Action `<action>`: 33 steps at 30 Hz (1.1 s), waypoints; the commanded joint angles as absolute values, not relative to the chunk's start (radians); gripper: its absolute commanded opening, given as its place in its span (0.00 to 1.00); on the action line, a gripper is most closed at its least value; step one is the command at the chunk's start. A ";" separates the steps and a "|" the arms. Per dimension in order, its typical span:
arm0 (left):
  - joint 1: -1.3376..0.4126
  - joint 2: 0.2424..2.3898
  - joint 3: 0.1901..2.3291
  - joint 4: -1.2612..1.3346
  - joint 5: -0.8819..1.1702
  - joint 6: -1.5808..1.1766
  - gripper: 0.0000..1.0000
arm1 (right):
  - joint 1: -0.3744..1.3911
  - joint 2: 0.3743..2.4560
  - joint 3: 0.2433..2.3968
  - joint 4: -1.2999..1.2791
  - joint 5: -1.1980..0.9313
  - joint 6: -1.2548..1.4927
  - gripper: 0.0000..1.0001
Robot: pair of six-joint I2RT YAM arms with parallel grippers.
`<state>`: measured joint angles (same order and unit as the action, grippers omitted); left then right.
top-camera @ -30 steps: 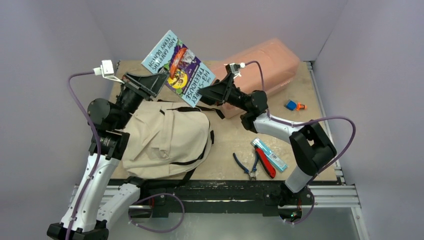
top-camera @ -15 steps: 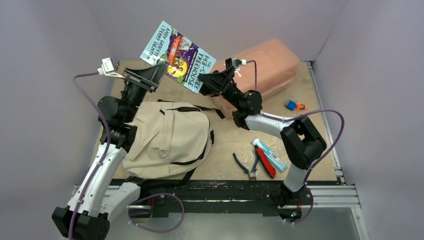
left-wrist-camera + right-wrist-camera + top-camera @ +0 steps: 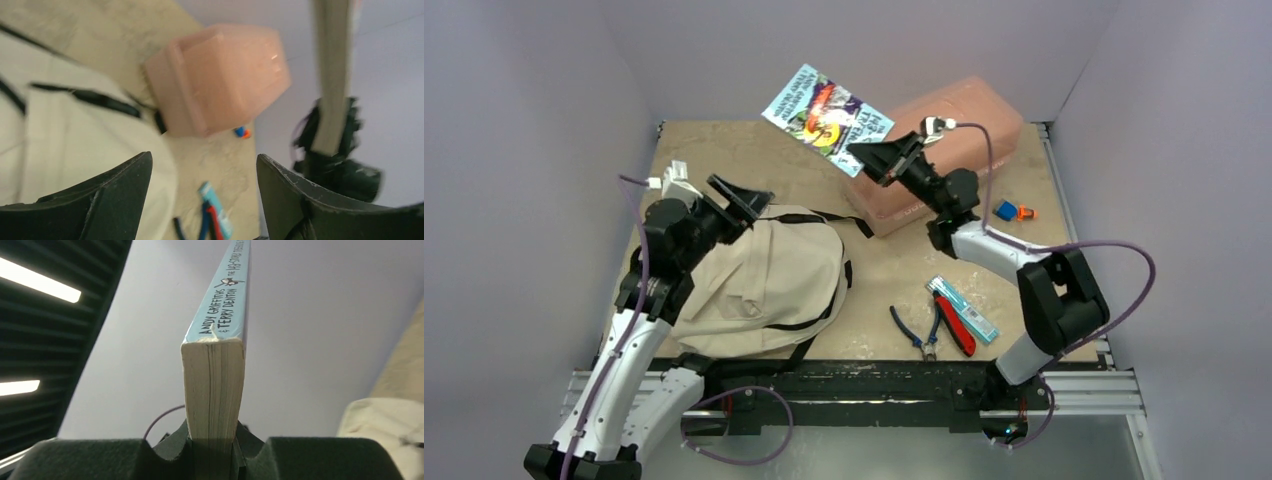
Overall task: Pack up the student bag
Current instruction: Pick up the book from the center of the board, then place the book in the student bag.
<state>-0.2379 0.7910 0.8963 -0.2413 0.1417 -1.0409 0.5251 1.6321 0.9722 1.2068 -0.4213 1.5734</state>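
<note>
Since the right hand (image 3: 871, 155) is clamped on the lower edge of the paperback book (image 3: 827, 106) and holds it in the air over the far side of the bench (image 3: 724, 150), the next move depends on where the student bag (image 3: 764, 280) lies from that hand. The bag is below it and off toward the near-left, flat on the bench and well apart from the book. Its long axis seems to run from the near-left corner toward the far right, so its top end, with the black straps, points roughly at the book. Whether the zip is open I cannot tell. The right wrist view shows the jaws pinched on the page block, and the book's (image 3: 215, 385) long axis runs straight out from the grip. The left hand (image 3: 749, 200) is much the nearer to the bag. It hangs just over the bag's far-left edge with its jaws apart and nothing between them. The right hand would probably have to swing left and down, away from the pink plastic box (image 3: 964, 130) beneath it, and turn the book's length to match the bag's mouth.
</note>
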 commanded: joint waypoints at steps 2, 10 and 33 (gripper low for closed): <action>-0.317 0.784 0.830 -0.561 0.158 -0.777 0.76 | 0.279 1.440 1.020 1.021 -0.510 1.351 0.00; -0.871 1.266 1.147 -0.719 -0.380 -0.594 0.77 | 0.199 1.169 1.130 0.390 -0.377 0.866 0.00; -0.910 1.307 1.307 -0.838 -0.878 -0.435 0.00 | 0.204 1.011 1.232 -0.296 -0.553 0.422 0.00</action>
<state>-0.9611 1.5566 1.3441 -0.8688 -0.7311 -0.4629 0.1997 0.9768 1.1450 -0.2962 -0.3290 0.4839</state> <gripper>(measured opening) 0.022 0.235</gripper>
